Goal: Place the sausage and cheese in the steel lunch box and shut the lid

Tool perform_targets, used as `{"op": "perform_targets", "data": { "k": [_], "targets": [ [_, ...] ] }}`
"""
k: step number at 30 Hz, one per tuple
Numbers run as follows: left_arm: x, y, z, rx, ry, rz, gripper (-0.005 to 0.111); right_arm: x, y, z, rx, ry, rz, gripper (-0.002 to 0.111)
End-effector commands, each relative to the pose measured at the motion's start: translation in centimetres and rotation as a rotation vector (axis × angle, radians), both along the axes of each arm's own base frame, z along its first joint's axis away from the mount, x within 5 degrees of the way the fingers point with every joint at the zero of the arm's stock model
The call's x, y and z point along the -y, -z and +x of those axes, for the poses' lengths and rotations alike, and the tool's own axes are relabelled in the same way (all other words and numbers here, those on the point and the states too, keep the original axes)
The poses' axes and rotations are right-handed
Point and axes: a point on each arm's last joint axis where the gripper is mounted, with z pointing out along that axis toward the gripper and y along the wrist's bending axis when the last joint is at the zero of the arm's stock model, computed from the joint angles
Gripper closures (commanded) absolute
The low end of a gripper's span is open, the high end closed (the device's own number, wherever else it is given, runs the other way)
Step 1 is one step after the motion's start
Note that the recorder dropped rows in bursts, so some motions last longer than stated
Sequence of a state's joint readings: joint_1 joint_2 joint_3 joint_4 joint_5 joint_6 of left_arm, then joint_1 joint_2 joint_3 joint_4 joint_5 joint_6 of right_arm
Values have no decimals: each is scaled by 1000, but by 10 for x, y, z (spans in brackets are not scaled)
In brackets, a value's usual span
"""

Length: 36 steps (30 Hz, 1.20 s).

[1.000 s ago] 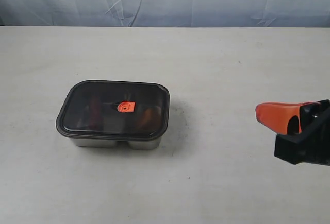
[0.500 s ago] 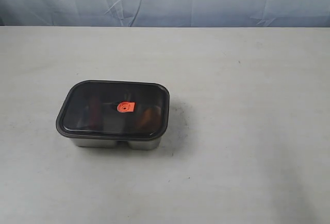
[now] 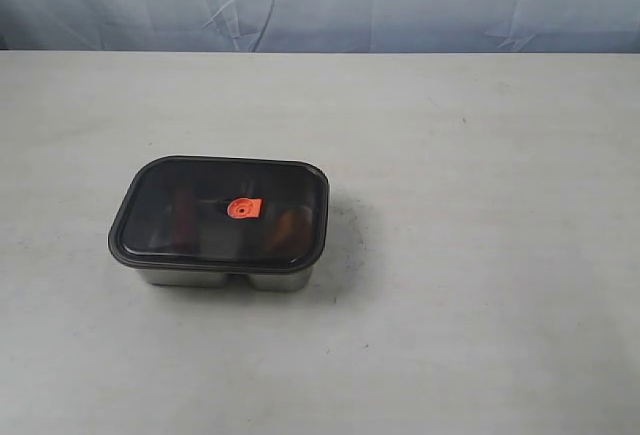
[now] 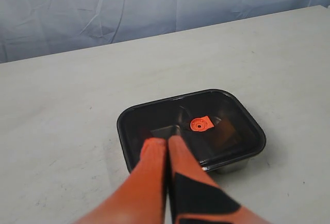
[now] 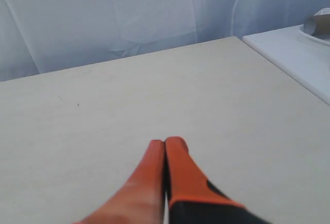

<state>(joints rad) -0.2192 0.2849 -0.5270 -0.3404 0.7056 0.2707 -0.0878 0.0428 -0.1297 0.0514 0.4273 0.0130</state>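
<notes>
Lunch box: shiny stainless-steel rectangular lunch box [image 3: 225,277] with rounded corners, on the worktop left of centre in the exterior view; only the lower wall shows below the lid.
Lid: dark smoky translucent plastic lid [image 3: 205,190], seated flat on the box, rim overhanging all round.
Valve: small orange tab [image 3: 243,209] at the lid's centre.
Sausage: dim dark-red shape [image 3: 182,217] under the lid, left part of the box; outline hazy.
Cheese: dim yellow-orange block [image 3: 289,225] under the lid, right part of the box; outline hazy.
Left end effector: orange-fingered left end effector [image 4: 167,141], fingers pressed together, nothing between them; the tips overlap the lid's near edge in the left wrist view, contact cannot be told.
Right end effector: orange-fingered right end effector [image 5: 165,142], fingers pressed together, holding nothing, over bare worktop well apart from the box.
Worktop: pale off-white matte worktop [image 3: 460,155].
Backdrop: wrinkled blue-grey cloth [image 3: 320,0] behind the far edge.
Side: white surface [image 5: 289,49] beside the worktop in the right wrist view.
</notes>
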Motion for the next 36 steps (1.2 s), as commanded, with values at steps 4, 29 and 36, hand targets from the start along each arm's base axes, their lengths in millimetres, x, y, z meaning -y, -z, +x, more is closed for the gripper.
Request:
{"op": "perform_targets", "data": {
  "k": [4,29,36],
  "targets": [
    [0,0,-1,3,-4,-6,107,1,21,0,-12,5,-30,109],
    [0,0,-1,3,-4,-6,107,0,36,2,-26,3,0,109],
    [-3,4,3,30,-27,26,107,0,36,2,-26,3,0,109]
  ]
}}
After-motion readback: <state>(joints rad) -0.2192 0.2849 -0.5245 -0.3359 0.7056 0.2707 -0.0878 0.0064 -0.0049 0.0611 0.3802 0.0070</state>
